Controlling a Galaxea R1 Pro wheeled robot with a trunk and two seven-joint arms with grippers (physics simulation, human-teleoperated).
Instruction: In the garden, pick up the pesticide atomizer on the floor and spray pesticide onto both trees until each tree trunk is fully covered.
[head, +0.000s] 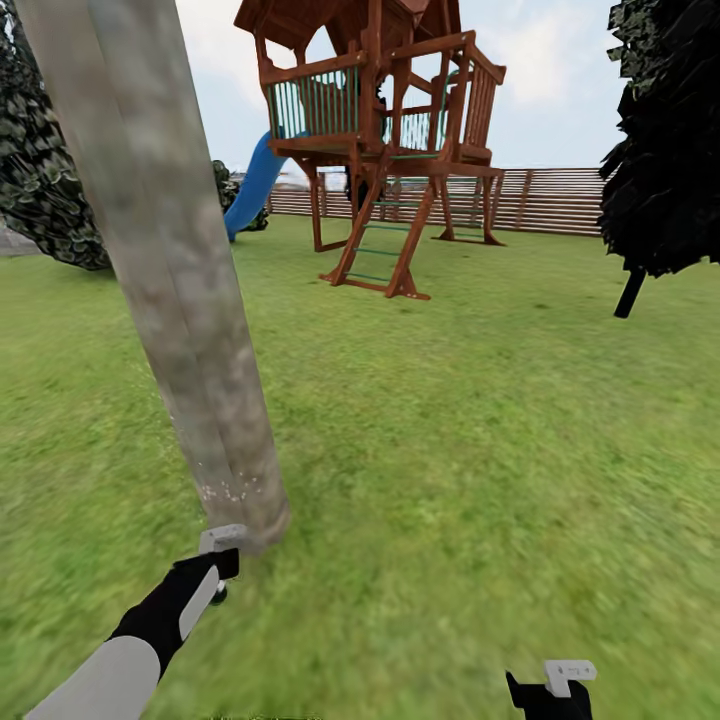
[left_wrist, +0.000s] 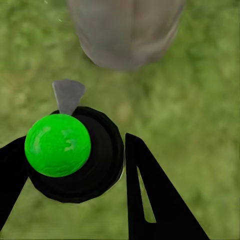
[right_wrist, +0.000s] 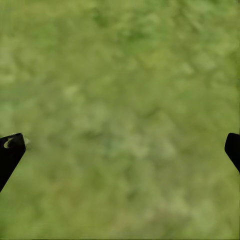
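Observation:
The pesticide atomizer (left_wrist: 65, 150), a black round body with a bright green cap and a grey nozzle, sits between the black fingers of my left gripper (left_wrist: 75, 155), which is shut on it. The nozzle points toward the base of a thick mottled grey-brown tree trunk (left_wrist: 127, 30) a short way ahead. In the head view that trunk (head: 170, 280) leans up the left side, and my left gripper (head: 222, 560) is right at its foot. A few white pesticide specks (head: 225, 492) dot the bark low down. My right gripper (head: 550, 690) hangs open over bare grass (right_wrist: 120, 100).
A wooden play tower (head: 385, 130) with a blue slide (head: 250, 190) stands ahead, before a brown slat fence (head: 560, 200). An all-black tree (head: 660, 150) stands at the right, dark foliage (head: 40, 170) at the left. Grass lawn (head: 480, 450) spreads between them.

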